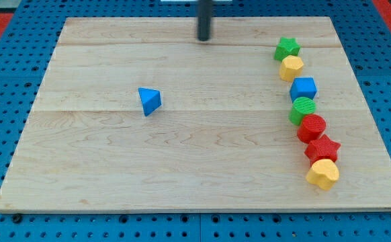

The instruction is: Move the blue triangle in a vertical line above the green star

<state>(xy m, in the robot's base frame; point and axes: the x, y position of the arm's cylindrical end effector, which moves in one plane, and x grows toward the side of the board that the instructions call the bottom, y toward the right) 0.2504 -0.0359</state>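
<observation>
Though small, blue triangle (149, 101) vivid.

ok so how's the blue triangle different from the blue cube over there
The blue triangle is wedge-shaped with a pointed end; the blue cube is boxy with a flat top. The blue triangle sits alone left of the board's middle; the blue cube sits in the column of blocks along the view's right, between the yellow block and the green round block. Both are the same blue, and my tip touches neither.
</observation>
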